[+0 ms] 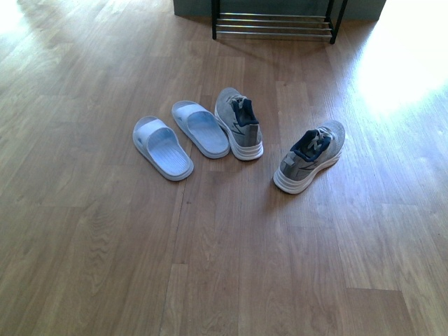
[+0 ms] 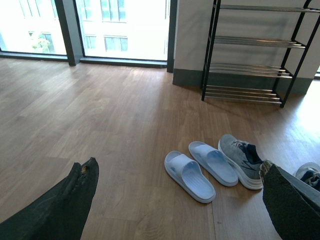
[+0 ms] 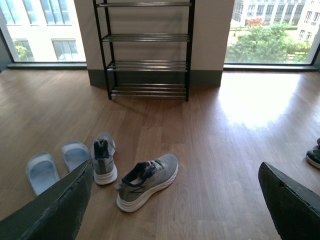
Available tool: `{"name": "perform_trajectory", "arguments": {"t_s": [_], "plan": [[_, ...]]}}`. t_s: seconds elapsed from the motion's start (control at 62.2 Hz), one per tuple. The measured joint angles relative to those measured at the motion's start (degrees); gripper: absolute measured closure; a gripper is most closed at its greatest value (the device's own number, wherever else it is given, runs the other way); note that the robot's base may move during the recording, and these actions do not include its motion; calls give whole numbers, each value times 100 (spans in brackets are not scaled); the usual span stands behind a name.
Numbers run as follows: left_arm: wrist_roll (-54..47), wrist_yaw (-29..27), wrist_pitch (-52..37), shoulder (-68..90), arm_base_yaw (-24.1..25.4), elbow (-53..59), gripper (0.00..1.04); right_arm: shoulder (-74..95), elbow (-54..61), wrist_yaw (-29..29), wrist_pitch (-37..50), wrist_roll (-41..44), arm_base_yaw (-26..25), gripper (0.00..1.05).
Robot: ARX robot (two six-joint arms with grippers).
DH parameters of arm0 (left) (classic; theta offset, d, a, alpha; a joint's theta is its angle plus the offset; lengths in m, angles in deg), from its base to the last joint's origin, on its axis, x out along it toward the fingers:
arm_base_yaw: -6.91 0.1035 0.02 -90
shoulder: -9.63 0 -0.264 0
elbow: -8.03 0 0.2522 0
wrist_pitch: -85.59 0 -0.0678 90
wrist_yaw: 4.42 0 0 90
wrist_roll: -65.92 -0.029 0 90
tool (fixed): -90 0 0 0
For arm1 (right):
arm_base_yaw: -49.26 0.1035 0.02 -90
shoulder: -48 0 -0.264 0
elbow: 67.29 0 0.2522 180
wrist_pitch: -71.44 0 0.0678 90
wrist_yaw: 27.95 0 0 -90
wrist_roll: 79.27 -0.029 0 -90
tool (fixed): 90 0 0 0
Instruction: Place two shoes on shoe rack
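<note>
Two grey knit sneakers with white soles stand on the wooden floor: one (image 1: pixel 239 123) upright in the middle, the other (image 1: pixel 310 155) to its right, angled. Left of them lie two pale blue slide sandals (image 1: pixel 163 147) (image 1: pixel 201 129). The shoe rack (image 1: pixel 273 24), black frame with chrome bars, stands empty at the far wall. Neither arm shows in the front view. My left gripper (image 2: pixel 177 200) is open, above the floor short of the sandals (image 2: pixel 190 176). My right gripper (image 3: pixel 175 200) is open, wide apart, with the angled sneaker (image 3: pixel 147 181) ahead of it.
Large windows (image 2: pixel 122 25) flank the wall behind the rack (image 3: pixel 147 47). Bright sunlight falls on the floor at the right (image 1: pixel 406 63). A dark shoe (image 3: pixel 314 156) lies at the far right edge of the right wrist view.
</note>
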Motion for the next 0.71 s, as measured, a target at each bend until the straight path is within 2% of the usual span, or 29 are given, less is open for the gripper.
{"name": "perform_trajectory", "arguments": {"t_s": [0.707], "plan": [[0, 0, 2, 0, 0, 0, 9, 0, 0, 0, 0, 0, 0, 9]]}}
